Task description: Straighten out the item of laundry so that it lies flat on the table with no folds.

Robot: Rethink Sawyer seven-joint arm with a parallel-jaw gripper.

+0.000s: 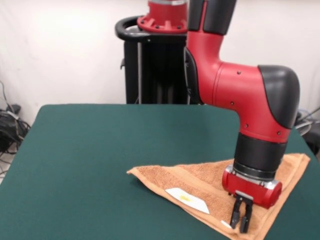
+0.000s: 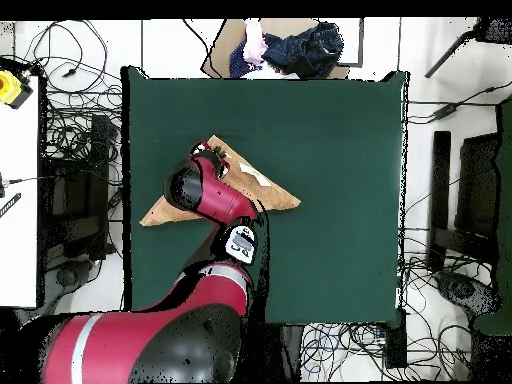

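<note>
We see the towel (image 1: 200, 187) folded into a triangle, lying near the table's (image 1: 100, 150) front right part in the front view, one point reaching the table's edge, its white label (image 1: 187, 200) showing on top. So it is not yet flat: one layer lies doubled over another. The pincer (image 1: 240, 214) hangs over the towel's near edge, its fingers close together with only a slim gap and nothing between them, tips at or just above the cloth. To do this step well, we judge it should pinch only the upper layer at a corner, lift a little, and draw it across the fold line without dragging the lower layer along.
</note>
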